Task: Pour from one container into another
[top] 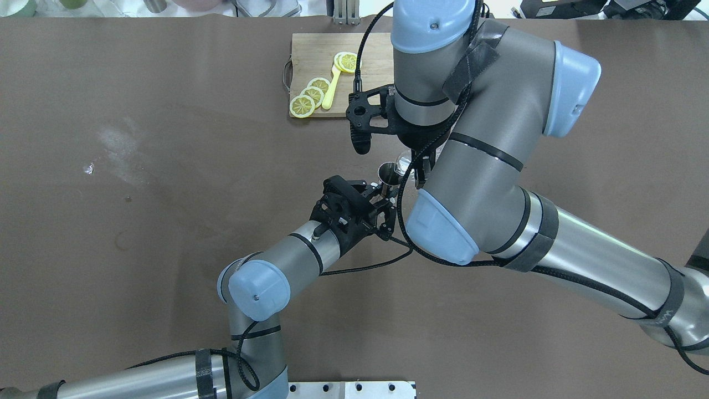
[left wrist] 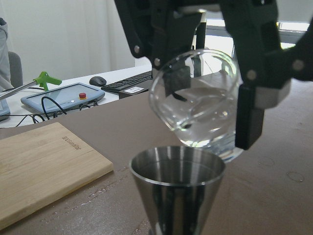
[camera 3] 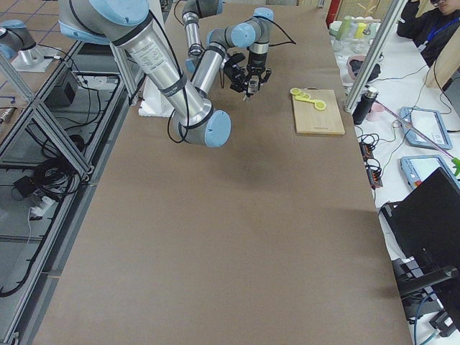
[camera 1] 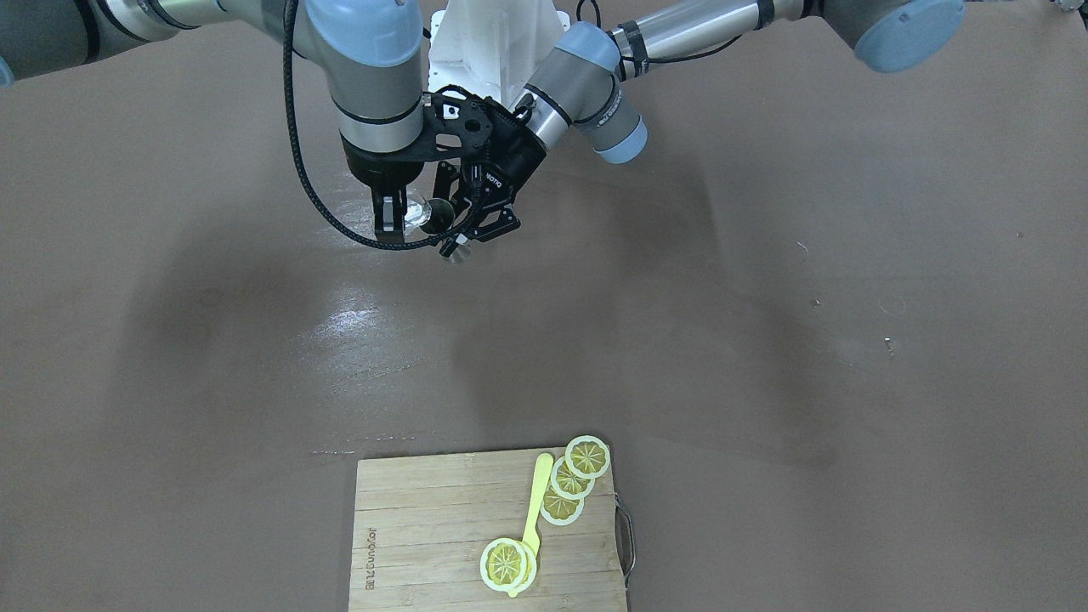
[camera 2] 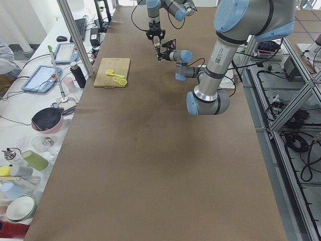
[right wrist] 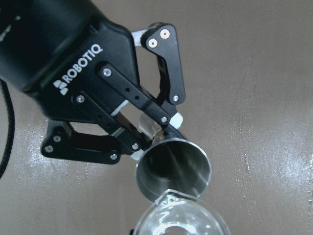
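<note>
Close together, a small clear drinking glass (left wrist: pixel 198 100) and a silver-grey hourglass-shaped metal jigger (left wrist: pixel 176 183) hang in mid-air over a brown surface (camera 1: pixel 765 297), near the top centre of the front-facing view. The right tool (left wrist: pixel 208 105), coming in from the upper left of that frame, is clamped on the glass, with one black finger pressed to each side of its wall. The glass is tipped steeply, its mouth turned towards the left wrist camera and its lip lying over the jigger's open upper cone. Whether lip and rim touch cannot be told. Something clear and watery appears pooled in the glass's lower side.

The left tool (right wrist: pixel 159 128), coming in from the upper right of the front-facing frame, is closed on the jigger at its narrow waist, just under the upper cone, and holds it mouth upward. In the right wrist view the jigger's dark interior sits at lower centre, with the curved glass lip at the bottom edge.

Well apart from both, at the bottom centre of the front-facing frame, a wooden cutting board (camera 1: pixel 425 527) lies flat on the surface. It carries several yellow lemon slices (camera 1: pixel 588 456) and a pale yellow long-handled utensil (camera 1: pixel 535 501) towards its right side.
</note>
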Action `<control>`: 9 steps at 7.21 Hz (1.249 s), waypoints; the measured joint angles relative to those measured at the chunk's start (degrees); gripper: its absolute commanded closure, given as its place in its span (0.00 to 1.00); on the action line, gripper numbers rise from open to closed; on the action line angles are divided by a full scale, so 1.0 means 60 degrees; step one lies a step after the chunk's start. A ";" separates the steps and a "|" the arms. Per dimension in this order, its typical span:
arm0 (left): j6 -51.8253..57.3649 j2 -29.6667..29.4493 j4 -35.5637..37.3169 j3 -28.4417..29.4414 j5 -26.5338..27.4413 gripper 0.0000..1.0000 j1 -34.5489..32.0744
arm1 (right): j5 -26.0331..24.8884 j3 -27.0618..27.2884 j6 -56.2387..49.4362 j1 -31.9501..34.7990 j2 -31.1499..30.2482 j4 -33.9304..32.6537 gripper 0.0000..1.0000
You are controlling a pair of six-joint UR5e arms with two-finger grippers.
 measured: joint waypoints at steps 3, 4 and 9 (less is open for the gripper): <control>0.0000 -0.0009 0.0001 -0.0002 -0.0002 1.00 -0.0001 | -0.0032 0.0030 -0.0568 -0.0025 0.0155 -0.0701 1.00; 0.0000 -0.0009 0.0001 -0.0001 -0.0003 1.00 0.0000 | -0.0035 0.0039 -0.0814 -0.0020 0.0259 -0.1027 1.00; 0.0010 -0.0017 0.0001 -0.0003 -0.0003 1.00 0.0000 | -0.0480 -0.0267 -0.1524 0.0006 0.0996 -0.2445 1.00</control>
